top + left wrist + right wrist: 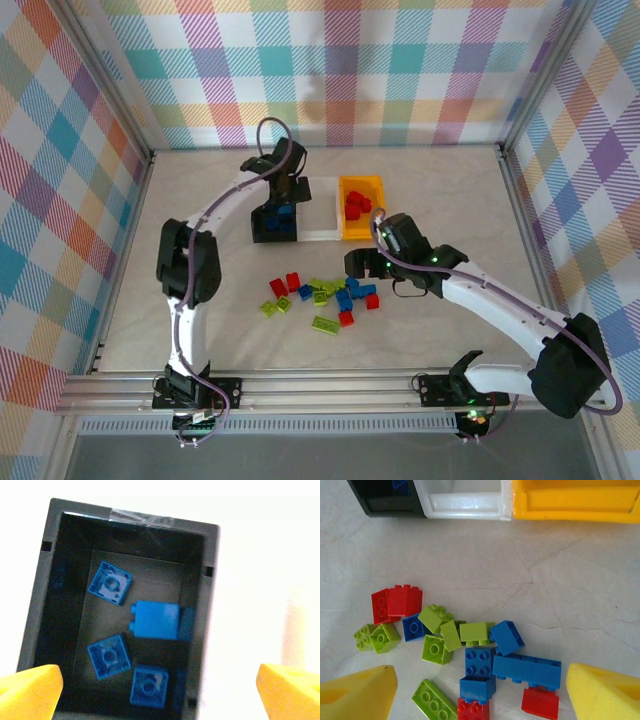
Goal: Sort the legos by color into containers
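Observation:
My left gripper (160, 692) hangs open over the black container (37, 605), nothing between its yellow fingertips (32, 692). Several blue legos (155, 620) lie inside that bin. In the top view the left gripper (283, 195) is above the black container (262, 232), beside the clear one (318, 215) and the orange one (350, 228), which holds red legos (357, 205). My right gripper (480, 695) is open over the loose pile: a long blue brick (527, 671), lime bricks (434, 650) and red bricks (397, 602). It holds nothing.
The three bins stand in a row at the far side of the pile (325, 295); the right wrist view shows their near walls, black (385, 502), clear (465, 505) and orange (575, 502). Checked walls and a metal frame (300, 385) ring the table.

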